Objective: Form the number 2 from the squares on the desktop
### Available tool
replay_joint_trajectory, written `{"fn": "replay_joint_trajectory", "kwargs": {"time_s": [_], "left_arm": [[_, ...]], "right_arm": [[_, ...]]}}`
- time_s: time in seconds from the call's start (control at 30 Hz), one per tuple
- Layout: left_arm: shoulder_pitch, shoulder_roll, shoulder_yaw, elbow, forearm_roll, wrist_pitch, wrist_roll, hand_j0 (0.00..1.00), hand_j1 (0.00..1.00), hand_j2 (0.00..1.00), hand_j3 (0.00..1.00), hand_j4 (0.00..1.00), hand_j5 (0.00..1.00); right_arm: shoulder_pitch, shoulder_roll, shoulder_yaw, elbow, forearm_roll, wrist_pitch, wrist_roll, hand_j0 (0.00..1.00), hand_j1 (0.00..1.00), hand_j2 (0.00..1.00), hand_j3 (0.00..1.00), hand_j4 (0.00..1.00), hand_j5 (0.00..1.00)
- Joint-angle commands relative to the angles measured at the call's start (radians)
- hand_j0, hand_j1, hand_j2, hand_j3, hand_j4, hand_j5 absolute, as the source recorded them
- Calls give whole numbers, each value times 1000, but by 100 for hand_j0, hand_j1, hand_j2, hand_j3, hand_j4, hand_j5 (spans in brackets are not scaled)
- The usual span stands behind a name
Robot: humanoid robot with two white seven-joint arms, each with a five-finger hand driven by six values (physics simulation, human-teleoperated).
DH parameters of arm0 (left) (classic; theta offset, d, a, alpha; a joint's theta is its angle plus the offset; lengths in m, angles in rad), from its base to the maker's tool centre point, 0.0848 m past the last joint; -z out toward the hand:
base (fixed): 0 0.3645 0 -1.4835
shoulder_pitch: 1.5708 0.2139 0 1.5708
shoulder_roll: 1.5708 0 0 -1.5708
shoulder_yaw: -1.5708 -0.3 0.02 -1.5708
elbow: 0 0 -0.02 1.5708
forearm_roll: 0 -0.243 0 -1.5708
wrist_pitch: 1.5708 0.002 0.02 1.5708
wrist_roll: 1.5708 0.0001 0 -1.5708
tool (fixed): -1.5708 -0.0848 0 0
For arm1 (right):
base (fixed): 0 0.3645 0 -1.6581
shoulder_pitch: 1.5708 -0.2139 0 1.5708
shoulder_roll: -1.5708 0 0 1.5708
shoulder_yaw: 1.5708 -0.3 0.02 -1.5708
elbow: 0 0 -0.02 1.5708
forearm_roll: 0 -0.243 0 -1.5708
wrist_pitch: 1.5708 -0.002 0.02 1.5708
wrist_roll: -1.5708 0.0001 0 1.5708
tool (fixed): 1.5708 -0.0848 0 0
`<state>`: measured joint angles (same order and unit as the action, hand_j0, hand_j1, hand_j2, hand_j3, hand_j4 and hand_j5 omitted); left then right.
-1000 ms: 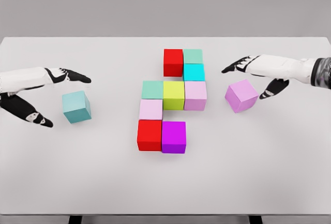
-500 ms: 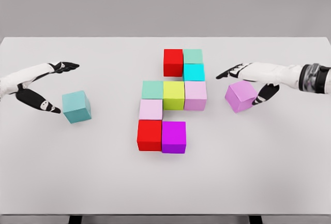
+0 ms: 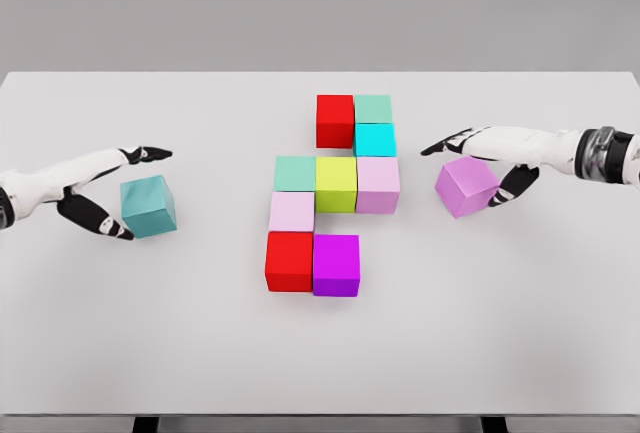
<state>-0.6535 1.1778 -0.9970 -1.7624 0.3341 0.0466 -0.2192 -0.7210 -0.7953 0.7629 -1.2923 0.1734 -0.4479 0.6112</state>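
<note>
A: How do the squares lie?

B: Nine cubes are packed edge to edge around the middle of the desk [image 3: 120, 353]. Nearest the far edge sit a red cube [image 3: 335, 120] and a mint cube [image 3: 373, 108], with a cyan cube [image 3: 375, 139] just in front of the mint one. Below comes a row of green cube [image 3: 295, 173], yellow cube [image 3: 336, 184] and pale pink cube [image 3: 378, 184]. A light pink cube [image 3: 291, 211] sits under the green one, then a second red cube [image 3: 289, 260] and a magenta cube [image 3: 336, 265] close the figure toward the near edge.

A: Any long axis?

B: The cluster runs from far edge to near edge, sides square to the desk. Single cubes have none.

A: The loose ones?

B: A teal cube [image 3: 149, 206] lies toward the left edge, turned slightly. A violet cube [image 3: 467, 185] lies toward the right edge, turned at an angle, flat on the desk.

A: The hands?

B: The left hand [image 3: 105, 193] brackets the teal cube, fingers [image 3: 152, 153] spread above, thumb at its near left side, not closed. The right hand [image 3: 480, 158] straddles the violet cube, fingers over its top, thumb at its right face; whether it grips, I cannot tell.
</note>
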Motion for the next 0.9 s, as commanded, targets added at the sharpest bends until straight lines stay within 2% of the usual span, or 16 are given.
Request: {"fn": "replay_joint_trajectory", "kwargs": {"time_s": [0.0,0.47,0.5,0.63,0.7,0.73,0.87], "left_arm": [[0,-1,-6,0,-4,1,1,100,100,100,100,100,100],[5,-27,-12,9,-44,32,4,89,89,89,89,89,89],[5,-29,-12,9,-44,32,4,89,89,89,89,89,89],[6,-35,-14,11,-64,33,6,89,89,89,89,89,89],[6,-35,-14,12,-64,33,6,87,87,87,87,87,87],[6,-37,-14,18,-64,33,6,87,87,87,87,87,87],[8,-41,-29,32,-79,32,30,86,86,86,86,86,86]], "right_arm": [[0,-2,-1,7,-5,2,0,100,100,100,100,100,100],[0,-1,18,22,-5,2,0,99,99,99,99,99,99],[0,1,16,21,-5,0,0,92,92,92,92,92,92],[-3,-1,16,21,-5,-2,0,87,87,87,87,87,87],[-3,-1,18,21,-5,-2,0,81,81,81,81,81,81],[-3,1,18,21,-5,-2,0,75,75,75,75,75,75],[-3,-1,18,21,-5,-8,0,71,71,71,71,71,71]]}}
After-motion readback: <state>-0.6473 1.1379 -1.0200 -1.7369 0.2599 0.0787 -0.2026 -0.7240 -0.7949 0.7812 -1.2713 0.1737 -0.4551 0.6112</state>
